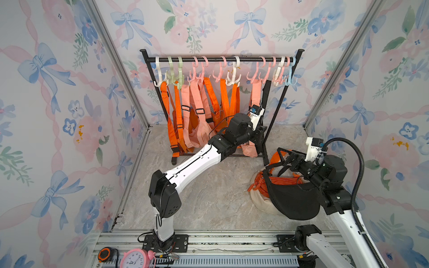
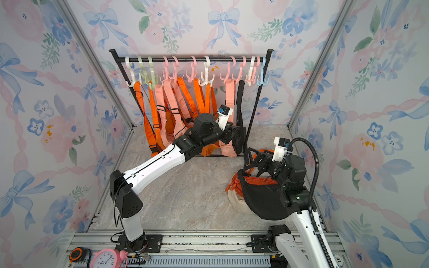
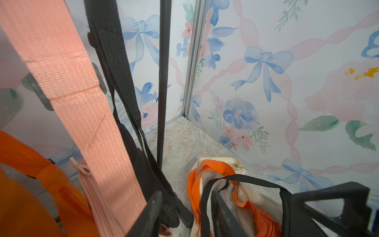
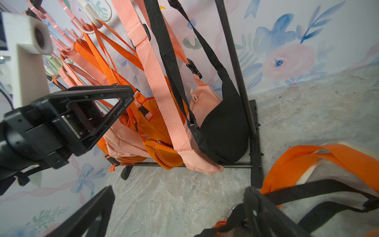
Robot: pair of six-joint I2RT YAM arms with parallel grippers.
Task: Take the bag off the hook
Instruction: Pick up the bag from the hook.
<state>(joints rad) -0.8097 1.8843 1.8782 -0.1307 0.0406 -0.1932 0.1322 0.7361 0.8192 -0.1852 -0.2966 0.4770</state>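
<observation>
- Currently, the black bag [image 4: 223,123] is crescent-shaped with a black webbing strap and hangs at the rack [image 1: 220,59] end, beside the upright.
- Left claw [image 3: 186,197]: partly open, jaws still short of the bag, not clamped.
- Right claw [image 4: 179,190]: fully spread above the piled bags [image 1: 262,204] on the tabletop [image 1: 209,190].

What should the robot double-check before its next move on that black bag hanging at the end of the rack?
1. The black bag hangs from the rack: ok.
2. Its black strap lies between the jaws of the left pincer: not ok, they are still short of it.
3. Jaws closed on it: not ok, they stand apart.
4. The peach strap is clear of the jaws: cannot tell, it runs beside one finger.
5. The right pincer is open, away from the rack: ok, it is over the pile of bags.
</observation>
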